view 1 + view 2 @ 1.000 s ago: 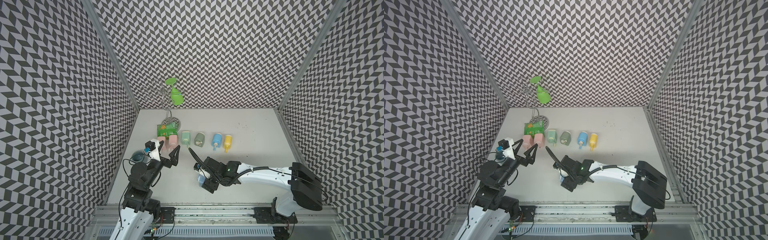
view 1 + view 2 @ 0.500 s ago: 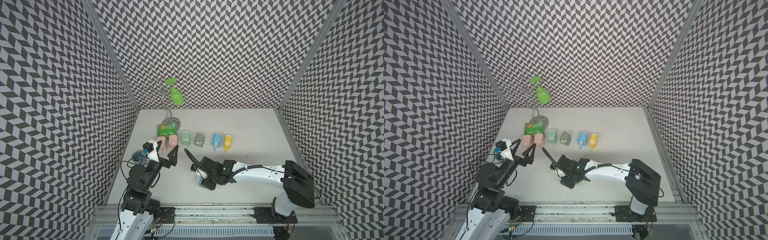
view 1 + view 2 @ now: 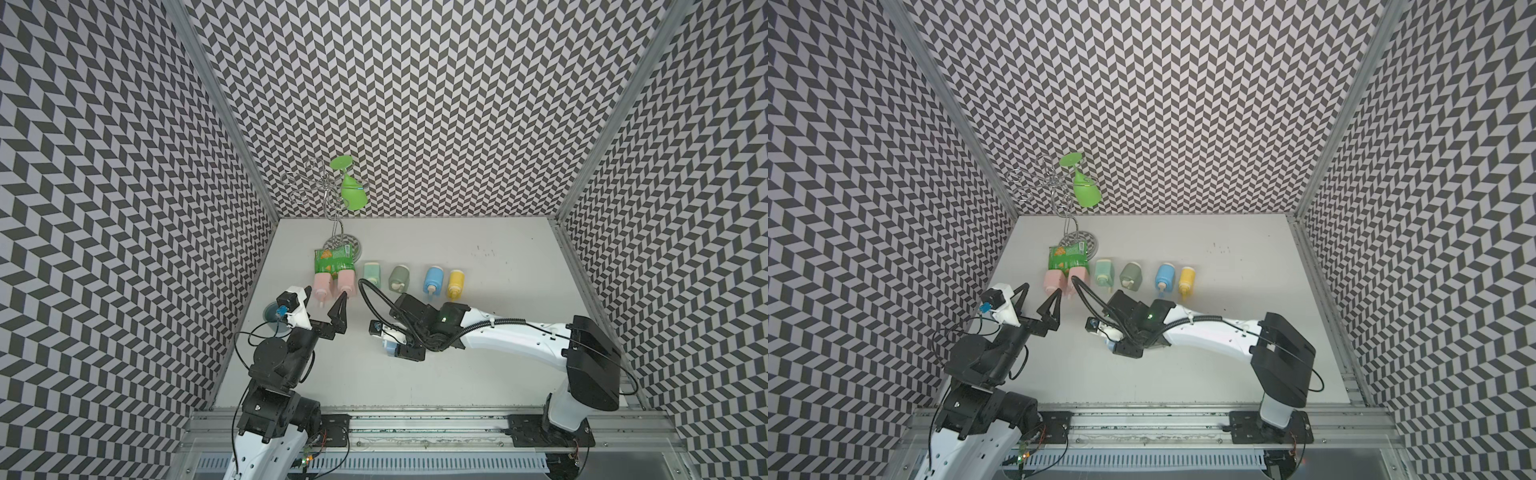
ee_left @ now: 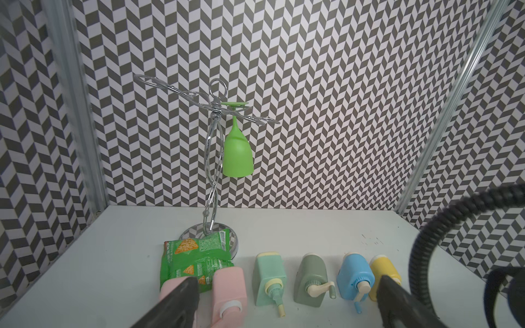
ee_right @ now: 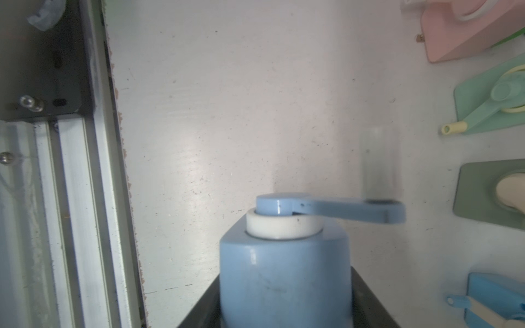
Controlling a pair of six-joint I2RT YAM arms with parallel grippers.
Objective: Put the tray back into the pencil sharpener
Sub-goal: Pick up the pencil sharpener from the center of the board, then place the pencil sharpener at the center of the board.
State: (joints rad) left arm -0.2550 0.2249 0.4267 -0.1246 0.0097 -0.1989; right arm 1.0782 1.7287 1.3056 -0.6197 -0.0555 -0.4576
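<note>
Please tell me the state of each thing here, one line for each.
Left gripper: open, empty.
Right gripper: shut on the light blue sharpener.
Light blue sharpener: held between the fingers.
Green glass: hanging upside down on the rack.
Snack bag: lying on the table.
Six other sharpeners: in a row, untouched.

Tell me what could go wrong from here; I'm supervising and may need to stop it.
The right hand clamps the pale blue sharpener by its smooth body; it might slip or twist under an inserting push. The open left hand hovers close to the pink sharpeners; reaching forward could knock them.
</note>
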